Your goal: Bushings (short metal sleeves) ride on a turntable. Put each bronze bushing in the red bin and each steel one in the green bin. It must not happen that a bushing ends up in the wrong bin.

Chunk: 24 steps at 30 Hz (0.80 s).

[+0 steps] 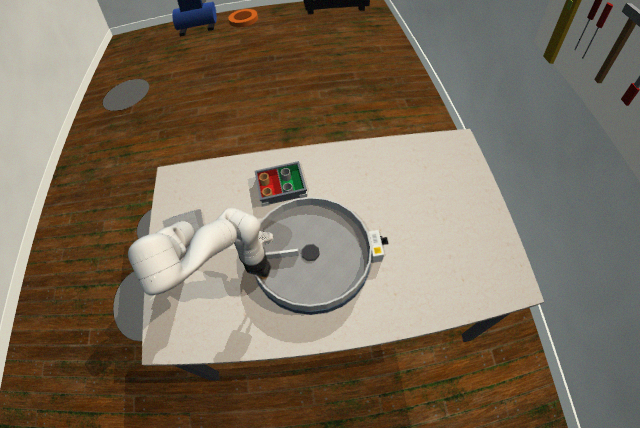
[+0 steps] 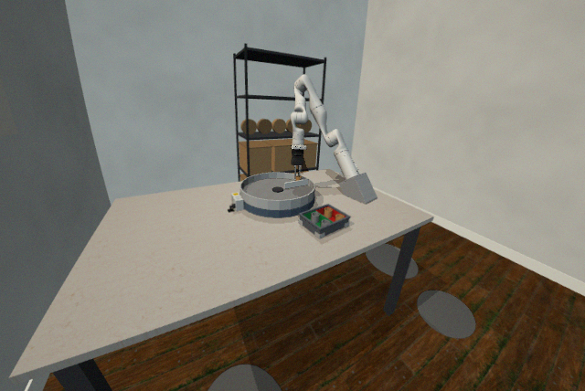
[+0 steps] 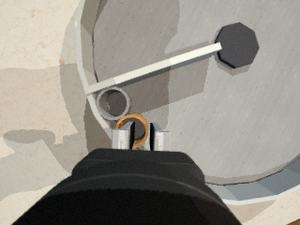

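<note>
A bronze bushing (image 3: 133,115) (image 2: 298,178) stands on the turntable (image 1: 330,278) (image 2: 261,186) (image 3: 202,141) near its rim. A steel bushing (image 3: 98,105) stands close beside it, against the white guide bar. My gripper (image 3: 142,132) (image 2: 297,174) is partly open, its fingertips just over the bronze bushing; one finger overlaps the ring in the wrist view. Their exact height is unclear. The red bin (image 1: 273,187) holds two bronze bushings (image 1: 264,178) (image 1: 266,191). The green bin (image 1: 297,175) holds two steel bushings (image 1: 285,173) (image 1: 287,186). The arm hides the turntable bushings in the top view.
The white guide bar (image 1: 283,252) (image 2: 296,184) (image 3: 155,68) reaches from the rim towards the dark hub (image 1: 310,252) (image 3: 238,45). The raised turntable wall surrounds the fingers' area. A white box (image 1: 376,246) (image 2: 237,201) is at the rim opposite the arm.
</note>
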Motion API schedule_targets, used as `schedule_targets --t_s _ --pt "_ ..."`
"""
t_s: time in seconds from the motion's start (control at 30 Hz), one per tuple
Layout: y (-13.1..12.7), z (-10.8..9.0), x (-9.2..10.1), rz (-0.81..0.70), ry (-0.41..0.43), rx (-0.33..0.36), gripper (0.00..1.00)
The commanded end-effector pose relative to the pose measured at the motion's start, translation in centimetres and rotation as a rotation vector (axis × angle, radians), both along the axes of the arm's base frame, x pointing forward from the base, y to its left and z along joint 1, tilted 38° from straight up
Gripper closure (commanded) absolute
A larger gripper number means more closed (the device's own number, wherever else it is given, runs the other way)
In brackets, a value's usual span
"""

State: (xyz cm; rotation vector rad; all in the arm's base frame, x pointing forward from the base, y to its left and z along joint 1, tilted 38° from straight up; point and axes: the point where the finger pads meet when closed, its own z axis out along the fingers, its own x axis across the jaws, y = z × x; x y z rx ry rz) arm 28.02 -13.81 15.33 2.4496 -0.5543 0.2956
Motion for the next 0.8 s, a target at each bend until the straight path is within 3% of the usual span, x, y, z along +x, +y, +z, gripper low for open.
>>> schedule_targets --t_s 0.0,0.77 --pt "-0.22 -0.17 0.03 -0.005 -0.003 -0.001 0.55" --pt "-0.23 -0.17 0.03 -0.005 -0.003 -0.001 0.55"
